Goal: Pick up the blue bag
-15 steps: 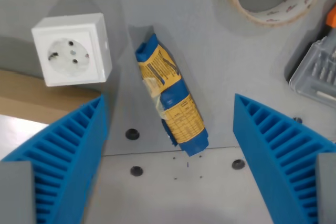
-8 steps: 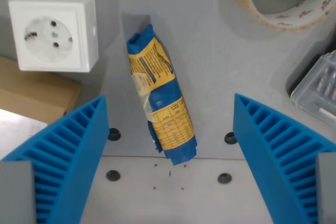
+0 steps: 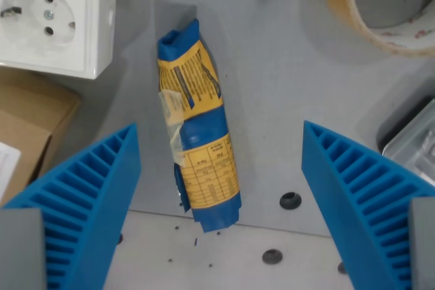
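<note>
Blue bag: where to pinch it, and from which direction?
Grip the blue bag across its narrow width at mid-length, coming straight down. It lies flat and elongated, running top to bottom between the open gripper fingers, so closing from the wrist view's left and right should pinch its long sides.

Cut off at the upper left edge: white socket [image 3: 51, 15]. Cropped at the upper right: tape roll [image 3: 380, 11]. Half out of frame at the right edge: clear plastic case [image 3: 414, 144]. Too small to read: print on the blue bag [image 3: 197, 147].
</note>
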Available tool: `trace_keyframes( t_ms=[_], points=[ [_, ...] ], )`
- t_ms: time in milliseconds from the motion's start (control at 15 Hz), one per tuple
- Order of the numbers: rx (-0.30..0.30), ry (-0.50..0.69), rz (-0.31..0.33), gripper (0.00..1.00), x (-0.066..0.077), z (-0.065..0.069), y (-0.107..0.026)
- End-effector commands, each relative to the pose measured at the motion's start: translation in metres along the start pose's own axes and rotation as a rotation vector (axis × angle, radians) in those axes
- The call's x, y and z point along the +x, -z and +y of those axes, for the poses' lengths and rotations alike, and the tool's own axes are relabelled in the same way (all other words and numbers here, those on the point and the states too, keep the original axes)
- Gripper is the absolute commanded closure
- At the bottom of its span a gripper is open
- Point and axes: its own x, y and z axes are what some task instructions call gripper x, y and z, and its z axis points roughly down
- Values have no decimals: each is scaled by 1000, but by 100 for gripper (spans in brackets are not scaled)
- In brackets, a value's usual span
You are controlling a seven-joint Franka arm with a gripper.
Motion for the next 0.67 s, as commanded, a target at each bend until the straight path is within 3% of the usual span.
trace_keyframes(
  t_ms=[67,667],
  points=[
    [-44,203,85,0,-5,4,-15],
    [-52,247,107,0,-24,2,-42]
  ],
)
